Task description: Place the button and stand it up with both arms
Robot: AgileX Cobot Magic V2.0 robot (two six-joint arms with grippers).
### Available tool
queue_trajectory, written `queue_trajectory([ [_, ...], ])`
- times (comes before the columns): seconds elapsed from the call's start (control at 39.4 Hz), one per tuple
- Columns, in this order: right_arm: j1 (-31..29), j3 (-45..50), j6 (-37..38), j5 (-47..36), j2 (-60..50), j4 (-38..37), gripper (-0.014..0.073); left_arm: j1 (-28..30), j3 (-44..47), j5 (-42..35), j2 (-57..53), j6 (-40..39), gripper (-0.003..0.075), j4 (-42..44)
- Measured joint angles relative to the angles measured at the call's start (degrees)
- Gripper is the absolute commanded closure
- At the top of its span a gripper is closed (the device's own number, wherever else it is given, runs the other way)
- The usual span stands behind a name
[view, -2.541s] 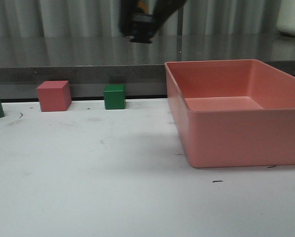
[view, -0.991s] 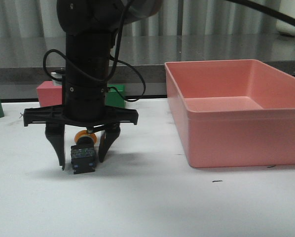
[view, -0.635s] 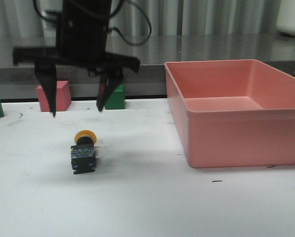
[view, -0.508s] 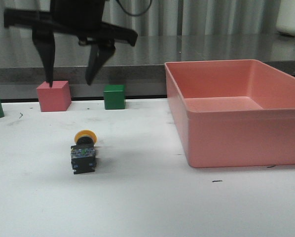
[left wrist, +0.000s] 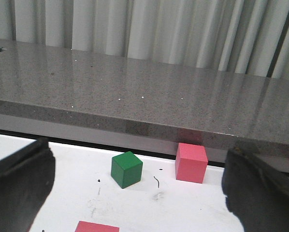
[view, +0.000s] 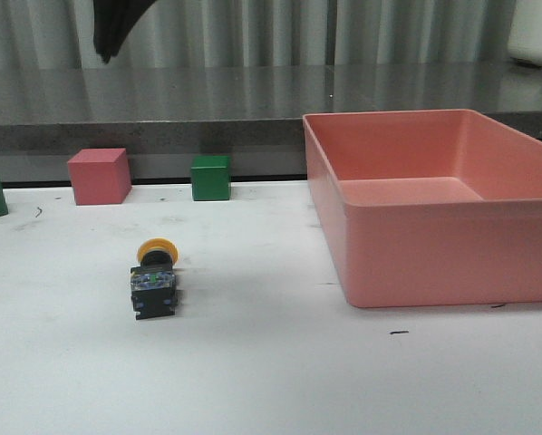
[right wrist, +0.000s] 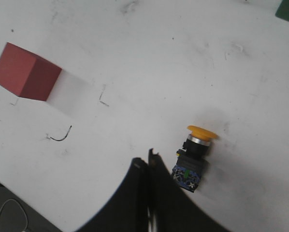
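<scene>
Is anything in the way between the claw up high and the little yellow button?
Nothing visible is. The button lies alone on the table, and the claw hangs above it with only air between.

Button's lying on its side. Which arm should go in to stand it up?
Right, probably. The right gripper hangs over the button, which lies close beside its fingertips in the right wrist view. The left gripper, open, faces a green cube and a red cube; the button is not in its view.

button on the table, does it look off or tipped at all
Yes. The button lies on its side on the white table, yellow cap pointing toward the back edge and bluish bottom facing the front camera, not standing upright. Nothing holds it.
</scene>
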Motion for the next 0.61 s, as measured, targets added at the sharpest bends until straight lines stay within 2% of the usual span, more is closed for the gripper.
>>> queue_trajectory([
  [0.15, -4.9, 0.0, -2.1, 0.2, -6.2, 0.5, 0.0662, 0.0, 0.0, 0.0, 0.0, 0.0, 0.0048, 0.0],
  [0.28, -11.3, 3.0, -4.0, 0.2, -12.7, 0.5, 0.0662, 0.0, 0.0, 0.0, 0.0, 0.0, 0.0048, 0.0],
  [0.61, -28.1, 26.2, -6.3, 0.4, -29.7, -5.0, 0.0662, 0.0, 0.0, 0.0, 0.0, 0.0, 0.0048, 0.0],
])
